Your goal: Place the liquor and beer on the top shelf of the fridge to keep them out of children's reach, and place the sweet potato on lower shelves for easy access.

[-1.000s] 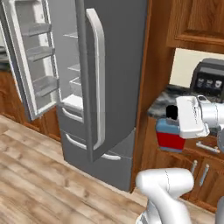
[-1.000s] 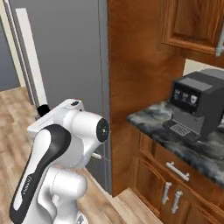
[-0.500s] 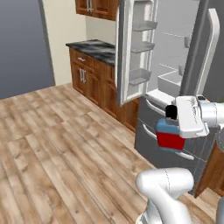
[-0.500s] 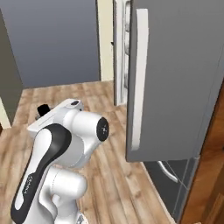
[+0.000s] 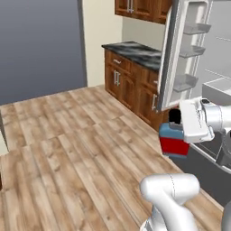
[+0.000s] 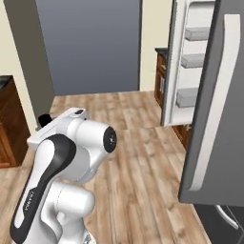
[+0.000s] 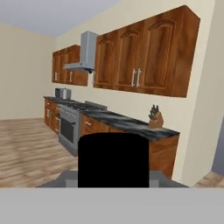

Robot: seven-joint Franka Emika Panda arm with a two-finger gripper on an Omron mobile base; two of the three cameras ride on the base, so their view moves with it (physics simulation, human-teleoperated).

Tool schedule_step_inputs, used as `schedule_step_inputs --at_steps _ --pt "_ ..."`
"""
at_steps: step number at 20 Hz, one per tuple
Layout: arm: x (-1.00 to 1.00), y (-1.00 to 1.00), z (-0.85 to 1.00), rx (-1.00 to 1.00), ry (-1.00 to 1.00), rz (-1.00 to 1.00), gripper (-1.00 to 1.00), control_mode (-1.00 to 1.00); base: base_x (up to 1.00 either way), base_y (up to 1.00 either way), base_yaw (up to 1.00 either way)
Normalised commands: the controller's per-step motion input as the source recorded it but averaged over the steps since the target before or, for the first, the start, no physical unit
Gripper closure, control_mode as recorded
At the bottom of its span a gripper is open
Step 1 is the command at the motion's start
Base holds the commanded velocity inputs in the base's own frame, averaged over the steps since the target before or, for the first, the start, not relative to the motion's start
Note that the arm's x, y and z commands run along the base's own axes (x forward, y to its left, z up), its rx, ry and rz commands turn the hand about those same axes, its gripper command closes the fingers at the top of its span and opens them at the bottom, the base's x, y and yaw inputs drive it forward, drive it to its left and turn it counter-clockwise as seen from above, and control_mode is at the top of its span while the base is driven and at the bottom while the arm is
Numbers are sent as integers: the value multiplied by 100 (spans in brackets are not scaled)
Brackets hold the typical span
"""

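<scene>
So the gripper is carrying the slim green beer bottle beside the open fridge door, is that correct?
Not quite. The gripper is carrying the liquor, the squat red bottle with a blue shoulder and black cap, not the green beer. The left base view shows it, held beside the open fridge door.

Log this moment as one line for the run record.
stage: carrying | gripper: shut on liquor | fridge: both doors open | liquor: held off the floor beside the fridge, not shelved

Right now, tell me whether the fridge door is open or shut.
Open: the door is swung wide, showing its inner bins.
</scene>
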Motion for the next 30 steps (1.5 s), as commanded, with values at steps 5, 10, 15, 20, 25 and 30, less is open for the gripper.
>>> schedule_step_inputs --at_steps 5,10,15,20,25,30 --pt "0 0 0 0 0 0 100 100 35 4 -37" --pt "0 0 0 0 0 0 100 100 29 26 -50" --pt "0 0 0 0 0 0 100 100 36 49 -55" --pt "0 0 0 0 0 0 100 100 40 55 -51" --pt "0 0 0 0 0 0 100 100 40 61 -49" --pt "0 0 0 0 0 0 100 100 33 50 -49"
